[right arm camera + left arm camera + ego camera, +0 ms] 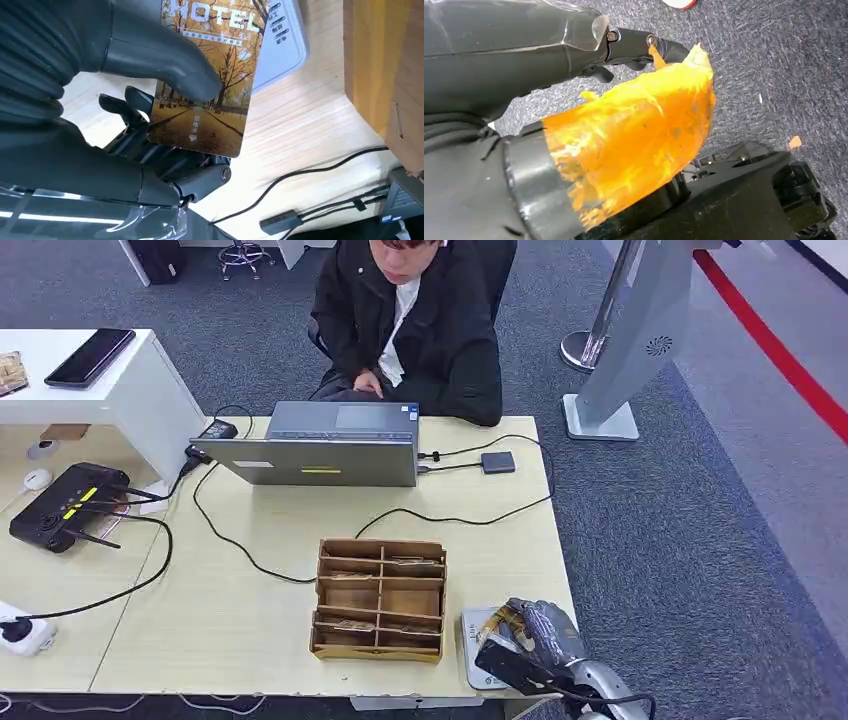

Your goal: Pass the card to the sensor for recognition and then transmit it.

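A hotel card with an autumn street picture is pinched between the thumb and fingers of my right hand. In the right wrist view the card's far end overlaps the grey-white sensor pad; whether it touches is unclear. From the head view, my right hand hovers over the sensor at the table's front right corner, with a sliver of the card showing. My left hand hangs over the carpet, its thumb wrapped in orange tape, holding nothing.
A cardboard divider box stands just left of the sensor. Behind it are a laptop, a black cable and a seated person. A black router lies at the far left. The table's right edge is close to my hand.
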